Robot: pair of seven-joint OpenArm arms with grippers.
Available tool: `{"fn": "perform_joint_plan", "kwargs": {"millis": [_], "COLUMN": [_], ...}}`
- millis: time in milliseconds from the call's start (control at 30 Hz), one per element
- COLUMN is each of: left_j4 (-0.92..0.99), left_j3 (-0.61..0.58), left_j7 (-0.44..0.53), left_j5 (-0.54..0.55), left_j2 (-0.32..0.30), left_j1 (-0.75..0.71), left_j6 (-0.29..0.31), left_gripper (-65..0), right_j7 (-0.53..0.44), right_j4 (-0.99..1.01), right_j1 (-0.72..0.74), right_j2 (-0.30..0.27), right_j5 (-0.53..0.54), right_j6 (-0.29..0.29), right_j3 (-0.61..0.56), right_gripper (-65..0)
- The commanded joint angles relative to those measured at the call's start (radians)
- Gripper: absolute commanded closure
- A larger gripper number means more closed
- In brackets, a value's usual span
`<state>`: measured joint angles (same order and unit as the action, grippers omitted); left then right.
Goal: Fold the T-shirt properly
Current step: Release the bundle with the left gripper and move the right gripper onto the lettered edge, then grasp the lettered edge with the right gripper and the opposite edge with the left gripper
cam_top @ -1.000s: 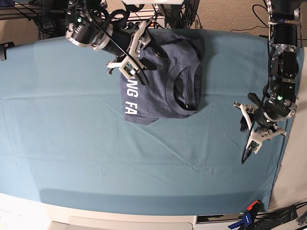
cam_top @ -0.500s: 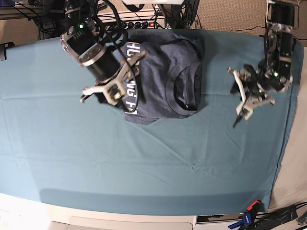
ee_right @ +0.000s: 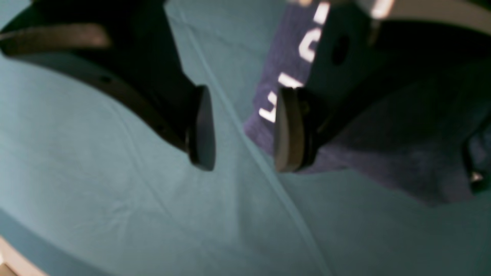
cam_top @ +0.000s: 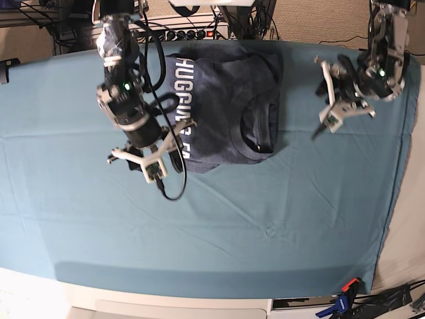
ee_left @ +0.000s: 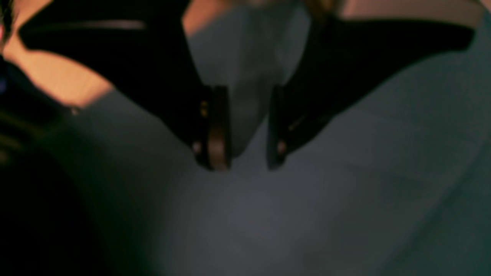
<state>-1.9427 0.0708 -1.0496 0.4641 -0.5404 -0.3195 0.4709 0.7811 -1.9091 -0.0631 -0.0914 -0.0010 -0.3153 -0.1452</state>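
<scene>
Along the near edge, the teal-covered tabletop (cam_top: 199, 252) lies bare and flat, with only faint creases, so there is wide room on that side. Further in, the right claw (cam_top: 151, 165) has swung off the T-shirt (cam_top: 226, 106) within the last second and now hangs over bare cloth just beside the shirt's lettered edge, its fingers spread with nothing between them. The T-shirt rests folded into a compact rectangle near the far edge, white lettering along one side, collar toward the middle. Well apart from the shirt, the left claw (cam_top: 327, 106) has drawn back toward the far corner, its fingers partly parted and empty, and drawing in. The left arm retreating suggests the folding is essentially done. The shirt's far edge sits close to the tabletop's rim, leaving little room behind it.
</scene>
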Motion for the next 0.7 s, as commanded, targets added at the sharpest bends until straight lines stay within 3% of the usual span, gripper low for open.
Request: {"fn": "perform_joint_plan", "kwargs": {"millis": [0, 133, 500, 667], "left_j4": [-0.061, -0.21, -0.35, -0.351], "left_j3": [0.006, 0.006, 0.006, 0.005], "left_j7": [0.024, 0.01, 0.01, 0.026], "left_j5": [0.012, 0.007, 0.002, 0.064], "left_j2": [-0.011, -0.011, -0.005, 0.014], "left_j1": [-0.001, -0.057, -0.28, -0.335], "left_j6": [0.001, 0.0, -0.032, -0.024], "left_gripper": [-12.3, -0.6, 0.0, 0.0], "right_j7": [-0.031, -0.03, -0.03, -0.033], "right_j4": [0.009, 0.104, 0.238, 0.238], "right_j1": [0.038, 0.109, 0.199, 0.199], "right_j2": [0.0, 0.0, 0.0, 0.0], "right_j5": [0.0, 0.0, 0.011, 0.038], "right_j6": [0.008, 0.008, 0.006, 0.005], "right_j3": [0.003, 0.003, 0.002, 0.002], "right_gripper": [-26.0, -26.0, -26.0, -26.0]}}
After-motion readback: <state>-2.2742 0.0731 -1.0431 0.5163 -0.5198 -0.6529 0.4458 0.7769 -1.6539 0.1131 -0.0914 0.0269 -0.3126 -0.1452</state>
